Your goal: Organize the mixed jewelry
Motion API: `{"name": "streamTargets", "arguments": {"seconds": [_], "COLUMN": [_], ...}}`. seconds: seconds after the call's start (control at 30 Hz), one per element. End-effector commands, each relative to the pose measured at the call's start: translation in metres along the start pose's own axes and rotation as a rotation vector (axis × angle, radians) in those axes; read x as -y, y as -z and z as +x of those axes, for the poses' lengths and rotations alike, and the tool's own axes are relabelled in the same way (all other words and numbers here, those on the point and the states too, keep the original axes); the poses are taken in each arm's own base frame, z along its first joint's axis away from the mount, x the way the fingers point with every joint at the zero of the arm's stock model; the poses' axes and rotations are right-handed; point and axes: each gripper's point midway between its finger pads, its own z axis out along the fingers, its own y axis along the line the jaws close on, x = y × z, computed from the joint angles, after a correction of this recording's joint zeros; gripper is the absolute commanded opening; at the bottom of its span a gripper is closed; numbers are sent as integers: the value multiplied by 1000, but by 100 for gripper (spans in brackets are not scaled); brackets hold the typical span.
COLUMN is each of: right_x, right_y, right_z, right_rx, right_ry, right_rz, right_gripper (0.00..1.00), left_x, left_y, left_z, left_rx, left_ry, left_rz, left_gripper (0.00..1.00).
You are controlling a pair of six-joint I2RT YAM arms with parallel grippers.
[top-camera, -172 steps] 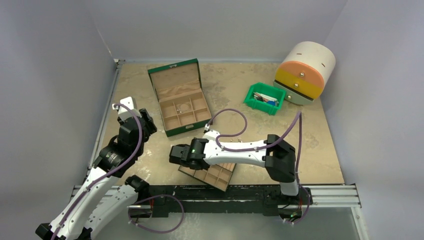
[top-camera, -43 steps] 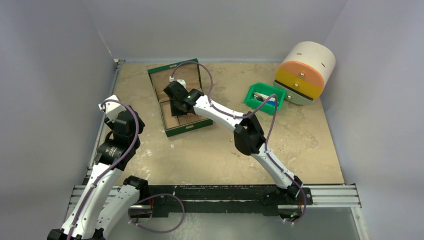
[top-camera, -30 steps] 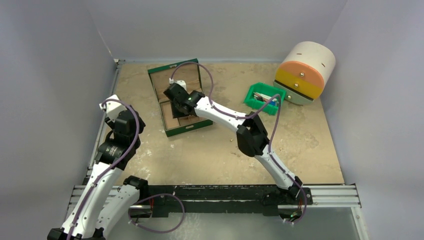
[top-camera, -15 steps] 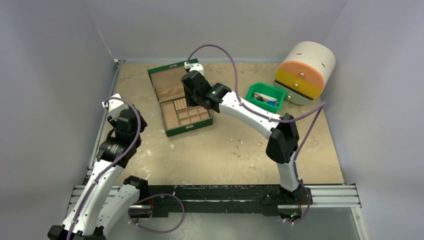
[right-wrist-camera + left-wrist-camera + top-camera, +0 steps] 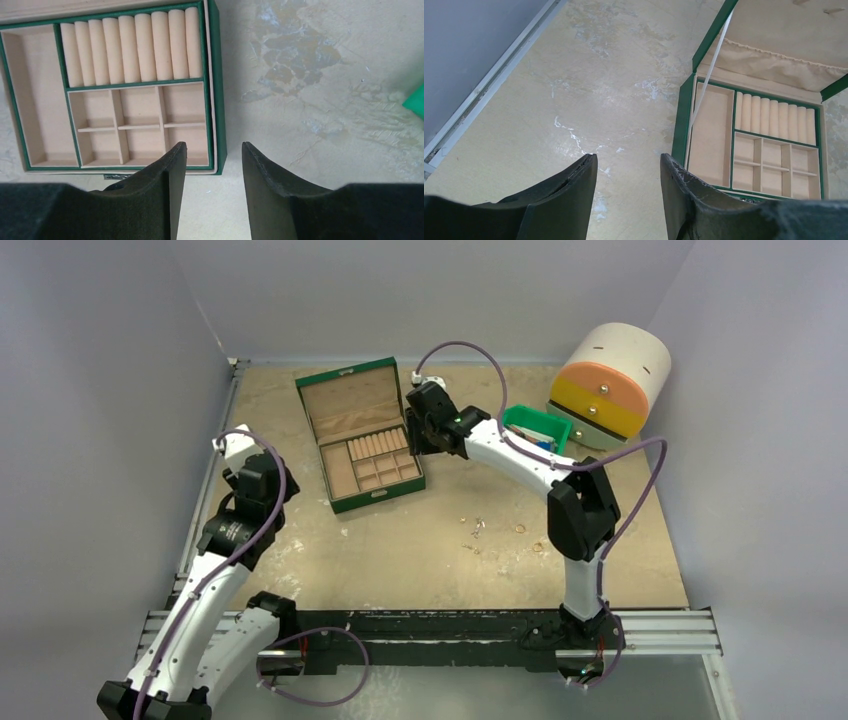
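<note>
Tan tabletop (image 5: 640, 570) holds the mixed jewelry (image 5: 478, 527) scattered crosswise toward our near edge, in front and rightward of the right gripper (image 5: 213, 147), jaws parted and empty beside the green box (image 5: 375, 497), which we judge nearer than the left gripper (image 5: 628, 159), likewise parted

no text, label, brand, number or sign can be read in any of the views. the coloured packets (image 5: 541, 437) in the green bin (image 5: 549, 420), at about one o'clock on the table, are too small to show any print. the small metal plate (image 5: 116, 176) on the front edge of the green jewelry box (image 5: 215, 75), at about eleven o'clock, is in plain view and shows no lettering.
</note>
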Motion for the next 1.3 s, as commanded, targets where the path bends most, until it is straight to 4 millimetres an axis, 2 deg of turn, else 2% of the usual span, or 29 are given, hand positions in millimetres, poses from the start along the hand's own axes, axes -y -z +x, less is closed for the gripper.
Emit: {"name": "streamTargets", "arguments": {"seconds": [0.0,0.57,0.9,1.27], "right_x": [-14,-12,-14,-6], "right_y": [1,-49,-61,-79], "right_z": [-18,0,-3,18], "right_rx": [42,-45,-53,-104], "right_ry": [-43,-70,-76,-63], "right_rz": [-86,-88,-84,-40], "right_gripper": [48,49,50,49], "left_x": [9,11,12,13], "left_y": [2,-1,0,0], "left_z": [-18,-16,-16,-16], "left_rx": [43,32,33,35], "left_ry": [19,7,7,9], "left_rz": [34,38,42,48], "left_gripper": [49,48,48,48]}}
